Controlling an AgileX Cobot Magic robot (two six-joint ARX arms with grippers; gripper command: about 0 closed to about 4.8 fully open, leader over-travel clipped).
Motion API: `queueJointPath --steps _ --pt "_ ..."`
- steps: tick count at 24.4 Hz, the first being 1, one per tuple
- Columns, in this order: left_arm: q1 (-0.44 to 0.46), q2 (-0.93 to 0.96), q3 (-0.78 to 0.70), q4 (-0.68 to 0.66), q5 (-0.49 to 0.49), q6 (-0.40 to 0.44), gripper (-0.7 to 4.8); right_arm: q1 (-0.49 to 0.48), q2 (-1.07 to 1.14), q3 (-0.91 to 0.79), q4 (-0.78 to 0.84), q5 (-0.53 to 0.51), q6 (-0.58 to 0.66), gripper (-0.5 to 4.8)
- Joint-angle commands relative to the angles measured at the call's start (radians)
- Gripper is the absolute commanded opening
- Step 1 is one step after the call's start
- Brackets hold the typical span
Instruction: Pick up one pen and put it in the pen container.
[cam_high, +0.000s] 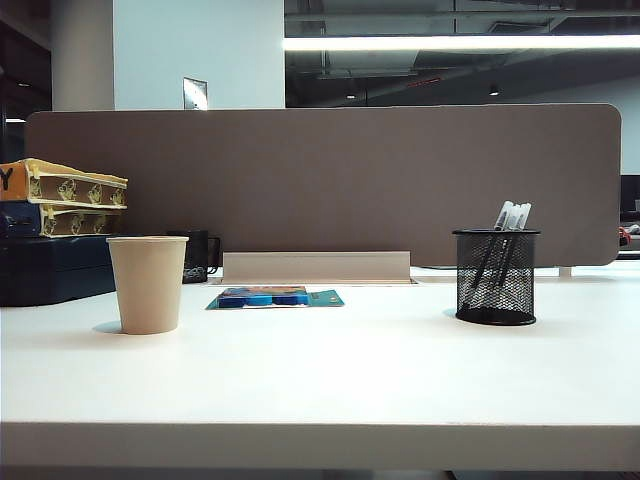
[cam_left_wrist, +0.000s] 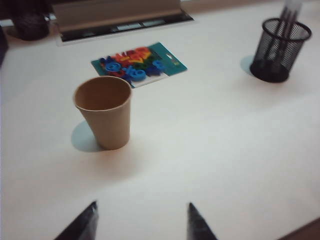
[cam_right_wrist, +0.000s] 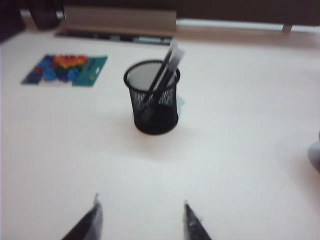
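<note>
White desk surface (cam_high: 330, 380) fills the exterior view, closed off at its far edge by a grey-brown partition panel (cam_high: 330, 180), with a pale cable tray (cam_high: 316, 266) set at the panel's foot. Stacked boxes (cam_high: 60, 235) and a dark mug (cam_high: 197, 255) are seen at the far left corner. A beige paper cup (cam_high: 147, 284) is stood upright toward the left side of the desk, and a teal card of coloured letters (cam_high: 275, 297) is laid flat behind it, nearer the far edge and about the middle.

Toward the right side, the pen container (cam_high: 495, 276) is stood upright, well apart from the cup. Pens (cam_high: 508, 222) are held inside it, leaned against the rim, with the clear caps raised above the mesh; how many are there cannot be told for certain.

Neither arm is seen in the exterior view. The left gripper (cam_left_wrist: 142, 220) is shown only by its wrist camera: two dark fingertips (cam_left_wrist: 82, 225) are held wide apart above bare desk on the near side of the paper cup (cam_left_wrist: 105, 117), with nothing between them. The right gripper (cam_right_wrist: 142, 220) is likewise shown above bare desk on the near side of the pen container (cam_right_wrist: 152, 100), its fingertips (cam_right_wrist: 192, 222) spread apart and nothing gripped. The picture from that wrist is blurred.
</note>
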Motion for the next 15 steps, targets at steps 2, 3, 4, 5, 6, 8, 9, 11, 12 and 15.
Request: queueJointPath --steps 2,3,4,5,6,8,9,11,12,15 --pt "0.000 0.002 -0.063 0.086 -0.068 -0.074 2.20 0.002 -0.001 -0.016 0.060 -0.020 0.035 2.03" --pt "0.000 0.002 -0.075 0.091 -0.068 -0.077 2.20 0.002 -0.001 -0.020 0.064 -0.018 0.037 2.03" --pt "0.000 0.001 -0.084 0.092 -0.072 -0.079 2.20 0.002 -0.001 -0.025 0.068 -0.018 0.038 2.03" --pt "0.000 0.001 -0.090 0.094 -0.080 -0.084 2.20 0.002 -0.001 -0.029 0.072 -0.018 0.038 2.03" --pt "0.000 0.001 -0.094 0.094 -0.087 -0.095 2.20 0.002 -0.001 -0.034 0.082 -0.018 0.038 2.03" --pt "0.000 0.001 -0.094 0.117 -0.104 -0.096 2.20 0.002 -0.001 -0.048 0.119 -0.021 0.041 2.03" --pt "0.000 0.001 -0.094 0.128 -0.104 -0.097 2.20 0.002 -0.001 -0.054 0.133 -0.021 0.047 2.03" --pt "0.000 0.001 -0.095 0.147 -0.105 -0.096 2.20 0.002 0.000 -0.082 0.176 -0.020 0.077 2.03" --pt "0.000 0.002 -0.097 0.148 -0.105 -0.096 2.20 0.002 0.000 -0.090 0.187 -0.020 0.079 2.03" --pt "0.000 0.001 -0.112 0.165 -0.127 -0.093 2.20 0.002 0.000 -0.116 0.235 -0.019 0.126 2.03"
